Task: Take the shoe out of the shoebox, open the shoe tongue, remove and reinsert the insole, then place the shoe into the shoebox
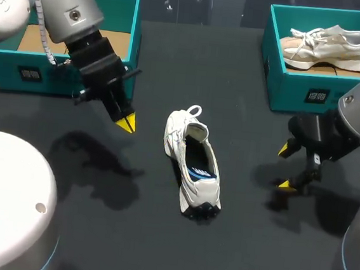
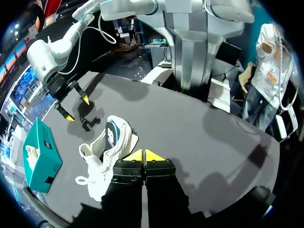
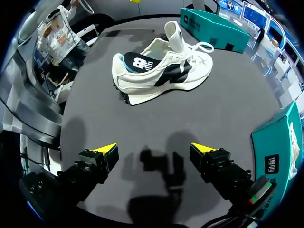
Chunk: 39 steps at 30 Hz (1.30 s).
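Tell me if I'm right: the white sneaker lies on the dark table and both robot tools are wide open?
Not quite. The white sneaker does lie on the dark table, but only the right tool is wide open. The left tool is shut, its yellow tips pressed together with nothing between them, as the left wrist view shows.

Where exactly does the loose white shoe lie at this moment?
In the head view, the white shoe lies near the middle of the table, between the left tool on its left and the right tool on its right, touching neither.
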Available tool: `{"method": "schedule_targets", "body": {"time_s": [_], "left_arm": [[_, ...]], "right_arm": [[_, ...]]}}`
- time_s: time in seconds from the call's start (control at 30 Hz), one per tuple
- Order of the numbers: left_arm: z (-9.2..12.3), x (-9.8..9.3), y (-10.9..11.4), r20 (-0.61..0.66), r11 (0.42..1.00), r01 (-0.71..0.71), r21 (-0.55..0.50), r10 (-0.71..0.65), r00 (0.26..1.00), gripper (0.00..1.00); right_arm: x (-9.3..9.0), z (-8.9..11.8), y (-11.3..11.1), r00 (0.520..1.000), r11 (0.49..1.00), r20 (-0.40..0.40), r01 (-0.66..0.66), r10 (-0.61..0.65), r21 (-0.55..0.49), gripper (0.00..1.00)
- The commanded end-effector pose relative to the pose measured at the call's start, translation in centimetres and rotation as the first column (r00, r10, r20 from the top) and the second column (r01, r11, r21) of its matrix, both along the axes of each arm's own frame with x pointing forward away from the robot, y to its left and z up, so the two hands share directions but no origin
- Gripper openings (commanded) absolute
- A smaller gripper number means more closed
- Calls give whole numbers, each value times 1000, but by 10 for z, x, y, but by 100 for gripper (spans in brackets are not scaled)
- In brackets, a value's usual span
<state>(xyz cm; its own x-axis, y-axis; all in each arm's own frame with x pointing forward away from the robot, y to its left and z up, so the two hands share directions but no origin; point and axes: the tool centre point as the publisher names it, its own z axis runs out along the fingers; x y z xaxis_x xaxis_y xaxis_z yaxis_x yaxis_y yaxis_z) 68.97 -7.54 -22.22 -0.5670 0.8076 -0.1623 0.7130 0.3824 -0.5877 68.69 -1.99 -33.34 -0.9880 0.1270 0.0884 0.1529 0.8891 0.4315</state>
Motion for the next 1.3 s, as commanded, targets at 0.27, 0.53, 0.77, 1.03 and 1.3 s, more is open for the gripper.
{"method": "schedule_targets", "body": {"time_s": [0.27,0.53,0.77,1.03,1.3], "left_arm": [[4,6,-41,92,992,108,60,-113,989,0],[-10,12,-89,156,961,241,134,-261,953,0],[-8,8,-100,151,949,281,142,-301,942,0],[-31,7,-115,152,931,324,168,-349,925,0],[-71,-3,-134,137,883,404,240,-443,886,0]], "right_arm": [[-7,2,-33,1000,1000,-18,19,-19,-1,100],[-7,2,-33,1000,1000,-18,19,-19,-1,100],[-7,2,-33,1000,1000,-18,19,-19,-1,100],[-7,2,-33,1000,1000,-18,19,-19,-1,100],[-7,2,-33,1000,1000,-18,19,-19,-1,100]]}}
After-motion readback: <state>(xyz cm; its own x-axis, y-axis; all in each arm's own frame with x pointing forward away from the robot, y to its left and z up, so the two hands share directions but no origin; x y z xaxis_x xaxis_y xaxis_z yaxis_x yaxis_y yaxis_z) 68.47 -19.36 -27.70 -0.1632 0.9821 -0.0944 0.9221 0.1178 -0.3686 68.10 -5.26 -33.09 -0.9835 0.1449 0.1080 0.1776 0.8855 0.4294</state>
